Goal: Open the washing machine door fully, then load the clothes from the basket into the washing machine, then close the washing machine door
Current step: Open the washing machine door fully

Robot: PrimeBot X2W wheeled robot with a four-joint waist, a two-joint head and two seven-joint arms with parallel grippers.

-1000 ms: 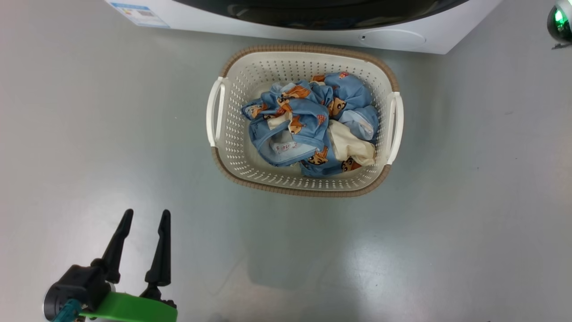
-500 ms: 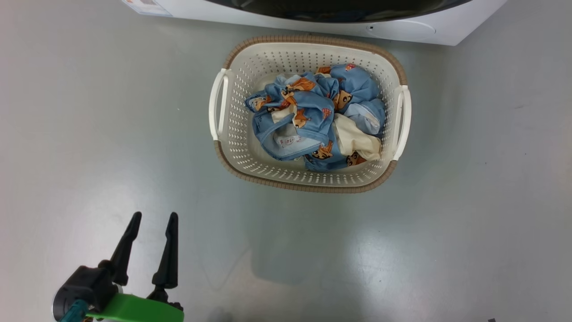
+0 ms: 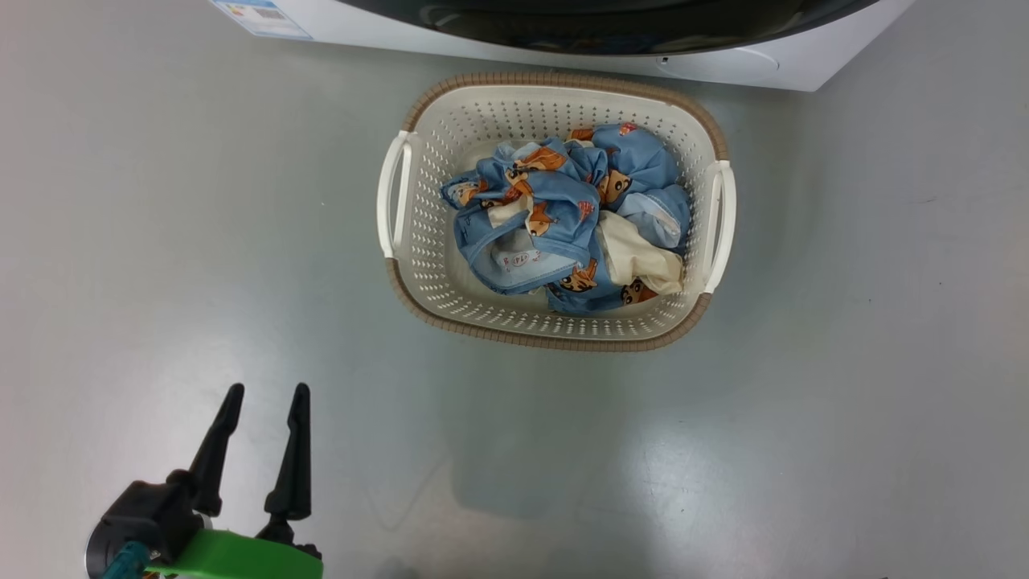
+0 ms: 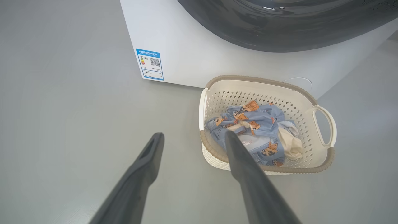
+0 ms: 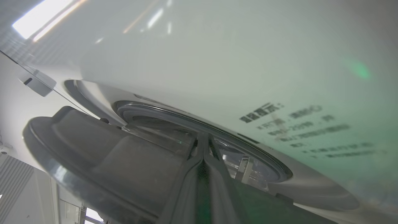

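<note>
Right wrist view, blurry: right gripper (image 5: 203, 138) closed, seemingly at the washing machine door (image 5: 93, 149); left gripper (image 3: 266, 392) spread, empty.

Head camera shifted slightly, whole scene displaced with it, basket (image 3: 555, 78) now a little higher and further right in frame than a second ago, washing machine (image 3: 764, 68) front likewise, left gripper (image 3: 268, 388) marginally lower in frame.

Soft, even light; the head view is sharp. The floor (image 3: 667, 474) shows a pale glare patch with a faint shadow beside it. The right wrist view is hazy and green-tinged, the washer (image 5: 217, 62) lettering blurred.
</note>
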